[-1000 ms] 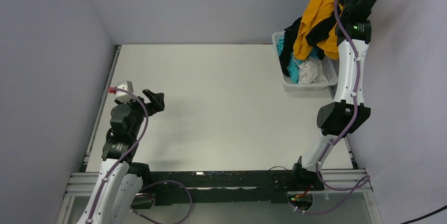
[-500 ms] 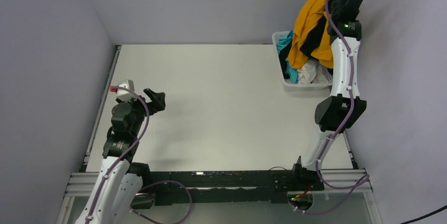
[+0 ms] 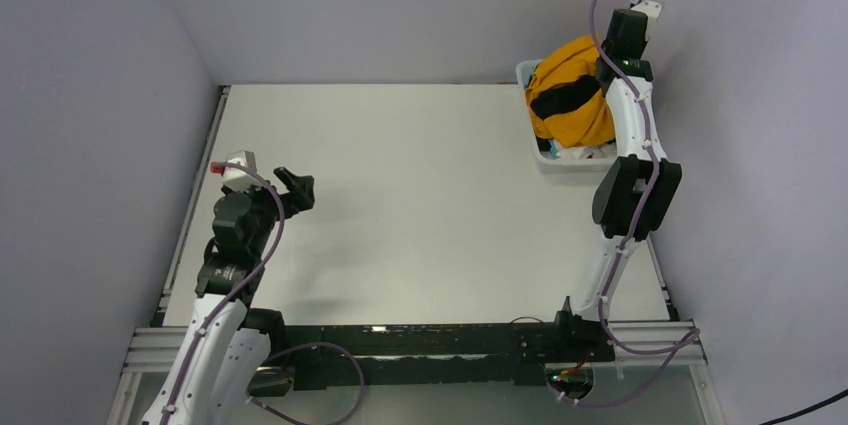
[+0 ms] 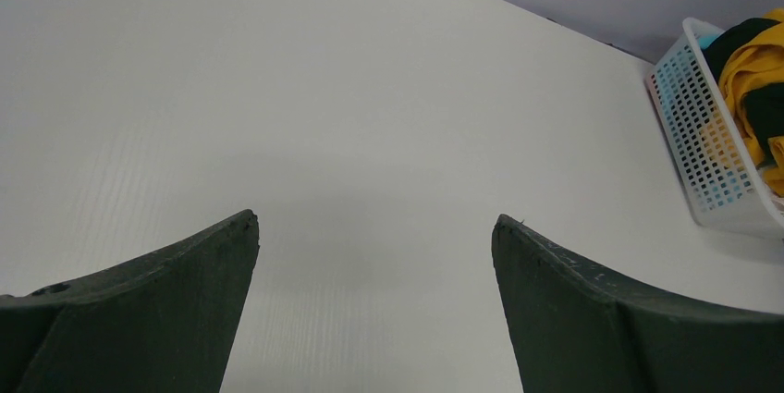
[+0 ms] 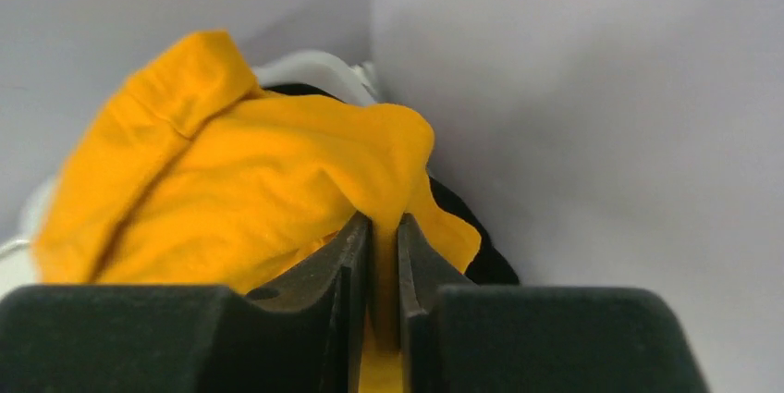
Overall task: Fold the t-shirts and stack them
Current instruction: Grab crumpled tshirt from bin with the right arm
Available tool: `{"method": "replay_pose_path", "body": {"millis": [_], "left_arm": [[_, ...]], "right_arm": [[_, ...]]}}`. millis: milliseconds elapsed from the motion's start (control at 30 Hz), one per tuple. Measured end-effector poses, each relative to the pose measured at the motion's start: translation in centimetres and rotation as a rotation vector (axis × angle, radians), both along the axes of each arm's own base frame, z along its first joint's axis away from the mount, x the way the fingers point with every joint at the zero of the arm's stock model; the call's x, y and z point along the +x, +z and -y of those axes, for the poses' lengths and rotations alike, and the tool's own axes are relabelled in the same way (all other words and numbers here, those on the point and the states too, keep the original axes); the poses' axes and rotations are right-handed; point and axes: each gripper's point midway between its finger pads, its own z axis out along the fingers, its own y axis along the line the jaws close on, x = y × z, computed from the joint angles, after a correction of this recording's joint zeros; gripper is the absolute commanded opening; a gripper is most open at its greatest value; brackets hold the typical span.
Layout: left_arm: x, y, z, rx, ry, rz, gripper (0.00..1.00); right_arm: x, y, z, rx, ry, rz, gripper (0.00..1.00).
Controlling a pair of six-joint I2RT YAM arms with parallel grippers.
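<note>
The mustard-orange t-shirt (image 3: 572, 110) lies heaped over the white basket (image 3: 523, 71) at the table's far right corner. A black t-shirt (image 3: 570, 96) crosses it as a dark band. My right gripper (image 5: 385, 222) is just opening on a fold of the orange t-shirt (image 5: 231, 180), which sits between the narrow jaws. Black cloth (image 5: 481, 254) shows behind that fold. From above, the right gripper is visible at the heap's upper right. My left gripper (image 3: 297, 190) hovers open over bare table at the left, its fingertips (image 4: 242, 227) wide apart and empty.
The basket also holds white cloth (image 3: 590, 153) and a bit of teal (image 3: 547, 145). In the left wrist view the basket (image 4: 703, 134) stands far right. Grey walls close in behind and at both sides; the right arm stands close to the right wall.
The right arm has come down and back, lowering the orange t-shirt from high above the basket onto the heap. The left arm has stayed put.
</note>
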Motion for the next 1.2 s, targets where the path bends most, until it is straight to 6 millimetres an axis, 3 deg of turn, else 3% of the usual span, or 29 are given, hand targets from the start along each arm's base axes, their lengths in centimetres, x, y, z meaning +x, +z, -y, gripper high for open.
{"method": "replay_pose_path", "body": {"millis": [33, 100, 200, 233, 267, 300, 433, 533, 667, 733, 1000, 1100, 1200], "left_arm": [[0.0, -0.1, 0.0, 0.001, 0.0, -0.004, 0.99], [0.1, -0.2, 0.0, 0.001, 0.0, -0.009, 0.99], [0.2, -0.5, 0.0, 0.002, 0.0, -0.017, 0.99], [0.2, -0.5, 0.0, 0.002, 0.0, -0.019, 0.99], [0.2, -0.5, 0.0, 0.002, 0.0, -0.02, 0.99], [0.2, -0.5, 0.0, 0.002, 0.0, -0.019, 0.99], [0.3, -0.5, 0.0, 0.002, 0.0, -0.018, 0.99], [0.5, -0.8, 0.1, 0.004, -0.001, -0.027, 0.99], [0.6, -1.0, 0.1, 0.004, -0.001, -0.036, 0.99], [0.6, -1.1, 0.1, 0.005, -0.001, -0.04, 0.99], [0.8, -1.5, 0.1, 0.007, 0.0, -0.054, 0.99], [0.8, -1.7, 0.1, 0.008, 0.0, -0.062, 0.99], [0.9, -2.0, 0.1, 0.009, 0.0, -0.072, 0.99]], "right_arm": [[-0.6, -0.9, 0.7, -0.009, -0.034, -0.031, 0.49], [-1.4, -1.5, 1.6, -0.021, -0.083, -0.059, 0.6], [-1.8, -1.1, 2.2, -0.046, -0.1, -0.067, 0.75], [-1.9, -0.8, 2.2, -0.055, -0.088, -0.069, 0.9], [-1.8, -0.5, 1.9, -0.064, -0.068, -0.068, 0.99], [-1.7, 0.0, 1.4, -0.082, -0.029, -0.068, 1.0], [-2.2, 1.8, -3.6, -0.251, 0.233, -0.109, 1.0], [-1.8, 2.5, -10.4, -0.401, 0.483, -0.142, 1.0], [-0.3, 0.9, -16.6, -0.476, 0.677, -0.177, 1.0], [1.1, -0.5, -17.2, -0.482, 0.703, -0.201, 1.0], [4.3, -9.6, -14.2, -0.507, 0.61, -0.401, 0.97], [4.8, -11.8, -13.1, -0.532, 0.548, -0.448, 0.86], [5.5, -12.1, -12.2, -0.551, 0.479, -0.439, 0.66]]}}
